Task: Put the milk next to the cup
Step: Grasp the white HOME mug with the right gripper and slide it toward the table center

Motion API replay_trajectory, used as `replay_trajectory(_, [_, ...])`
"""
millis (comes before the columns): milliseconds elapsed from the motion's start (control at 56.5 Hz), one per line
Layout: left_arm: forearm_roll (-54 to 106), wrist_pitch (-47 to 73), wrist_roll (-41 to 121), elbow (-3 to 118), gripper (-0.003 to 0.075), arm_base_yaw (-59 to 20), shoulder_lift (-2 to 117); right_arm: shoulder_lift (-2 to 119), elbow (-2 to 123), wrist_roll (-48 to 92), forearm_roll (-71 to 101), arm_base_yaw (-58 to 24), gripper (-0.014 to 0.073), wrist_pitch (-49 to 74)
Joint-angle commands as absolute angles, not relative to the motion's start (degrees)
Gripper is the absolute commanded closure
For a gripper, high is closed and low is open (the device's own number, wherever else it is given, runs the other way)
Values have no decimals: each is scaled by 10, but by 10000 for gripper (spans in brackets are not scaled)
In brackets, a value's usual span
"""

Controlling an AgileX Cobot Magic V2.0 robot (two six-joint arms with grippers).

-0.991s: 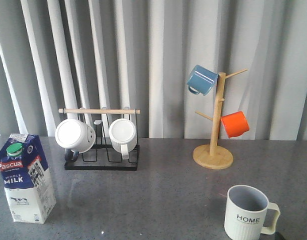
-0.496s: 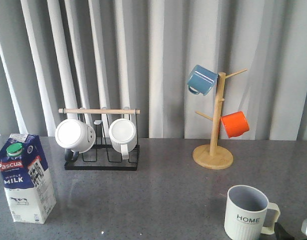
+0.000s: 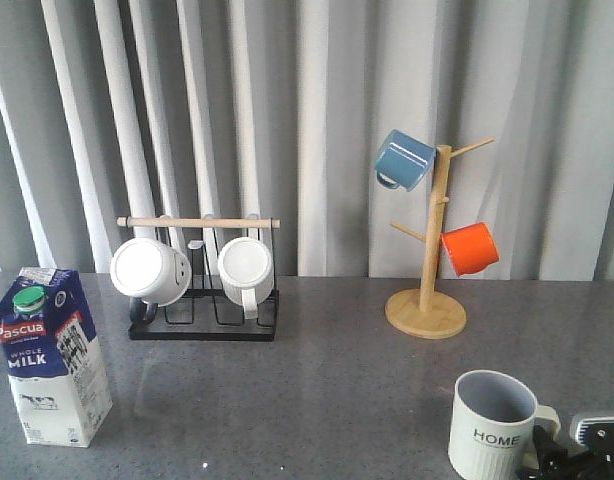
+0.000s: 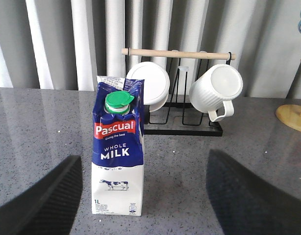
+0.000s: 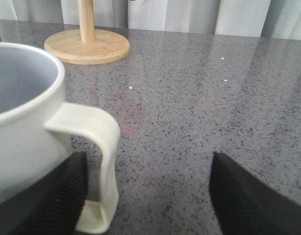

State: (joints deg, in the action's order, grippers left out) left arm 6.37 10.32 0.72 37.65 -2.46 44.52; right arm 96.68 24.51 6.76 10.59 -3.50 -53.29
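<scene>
Standing untouched well left of the cup (image 3: 494, 425), the milk (image 4: 118, 152) faced spread, empty left fingers (image 4: 37, 196); right fingers (image 5: 52, 193), likewise open, flanked the cup's handle. Gripping the cup seemed next.

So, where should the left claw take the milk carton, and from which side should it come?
Probably at the flat side walls of the milk, around the blue band near the label. The carton stands upright between the open fingers of the left claw, its front panel facing the wrist camera, so coming straight forward from the robot's side looks best. The sloped gable top and green cap give a poor hold.
</scene>
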Motion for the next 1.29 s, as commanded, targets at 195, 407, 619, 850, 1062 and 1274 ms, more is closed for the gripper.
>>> replay_trajectory(195, [69,60,7,397,221,-30,448,978,286,70,98,-31,610,-563])
replay_trajectory(407, [69,60,7,397,221,-30,448,960,286,59,47,-41,601,-563])
replay_trajectory(619, [69,60,7,397,221,-30,448,920,322,61,74,-120,599,-536])
replay_trajectory(850, [69,60,7,397,221,-30,448,948,419,78,196,-252,597,-502])
replay_trajectory(1062, [69,60,7,397,221,-30,448,1020,494,175,287,-316,594,-509])
replay_trajectory(1274, [69,60,7,397,221,-30,448,1074,511,192,394,-332,576,-548])
